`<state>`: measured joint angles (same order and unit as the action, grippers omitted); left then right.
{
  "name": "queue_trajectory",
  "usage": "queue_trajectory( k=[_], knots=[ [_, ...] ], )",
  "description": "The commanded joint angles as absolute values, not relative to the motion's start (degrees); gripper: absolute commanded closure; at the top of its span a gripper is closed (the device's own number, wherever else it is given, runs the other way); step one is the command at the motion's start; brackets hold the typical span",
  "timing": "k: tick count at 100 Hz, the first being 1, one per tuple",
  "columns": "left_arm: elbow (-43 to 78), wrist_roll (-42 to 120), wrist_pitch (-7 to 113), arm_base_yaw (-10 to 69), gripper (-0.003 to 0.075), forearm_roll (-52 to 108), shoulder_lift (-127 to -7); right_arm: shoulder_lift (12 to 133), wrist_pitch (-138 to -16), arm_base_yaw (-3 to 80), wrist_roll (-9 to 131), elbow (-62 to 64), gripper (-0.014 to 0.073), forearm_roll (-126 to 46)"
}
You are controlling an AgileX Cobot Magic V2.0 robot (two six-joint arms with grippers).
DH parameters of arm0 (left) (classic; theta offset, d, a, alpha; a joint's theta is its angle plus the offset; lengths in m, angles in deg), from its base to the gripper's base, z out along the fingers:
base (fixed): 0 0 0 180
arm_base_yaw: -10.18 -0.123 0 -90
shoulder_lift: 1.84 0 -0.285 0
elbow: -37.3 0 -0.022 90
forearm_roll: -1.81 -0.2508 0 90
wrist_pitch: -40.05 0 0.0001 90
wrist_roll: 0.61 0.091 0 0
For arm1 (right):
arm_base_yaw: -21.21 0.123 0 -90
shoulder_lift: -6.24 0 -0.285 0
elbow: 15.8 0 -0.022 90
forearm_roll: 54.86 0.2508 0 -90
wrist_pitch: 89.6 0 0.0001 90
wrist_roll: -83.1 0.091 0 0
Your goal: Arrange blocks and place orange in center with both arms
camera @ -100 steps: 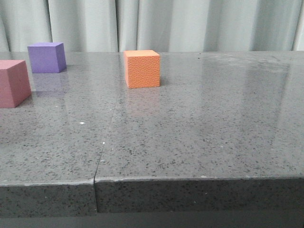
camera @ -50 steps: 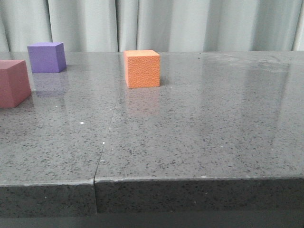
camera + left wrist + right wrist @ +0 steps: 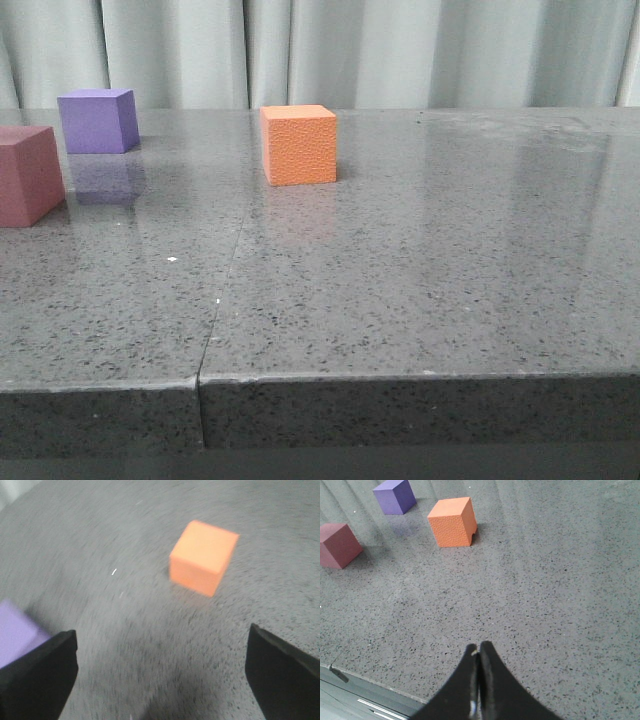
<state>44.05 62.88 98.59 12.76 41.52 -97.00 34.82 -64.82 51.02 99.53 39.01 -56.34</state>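
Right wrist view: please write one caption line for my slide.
Closed right pincer above the grey table, with the orange cube, purple cube and pink cube standing apart beyond it.

Orange cube (image 3: 299,145) sits upright, apart from purple (image 3: 97,120) and pink (image 3: 29,175) cubes (all matte)

The pink cube (image 3: 28,175) is cut by the front view's left edge. The left wrist view is blurred; its purple cube (image 3: 17,632) is partly hidden.
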Motion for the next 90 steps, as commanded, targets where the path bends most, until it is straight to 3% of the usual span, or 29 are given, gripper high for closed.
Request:
queue_trajectory(
  k=[1, 51, 90],
  knots=[
    [49.6, 72.3, 100.1, 13.5, 0.0083, 47.9, -98.1, 35.2, -69.0, 50.9, 98.9, 37.6, 0.0663, -57.1],
    [63.1, 72.0, 97.6, 25.5, 0.0083, 41.4, -113.0, 35.2, -69.0, 50.9, 98.9, 37.6, 0.0663, -57.1],
    [64.8, 69.7, 91.1, 30.4, 0.0083, 41.9, -120.8, 35.2, -69.0, 50.9, 98.9, 37.6, 0.0663, -57.1]
  ],
)
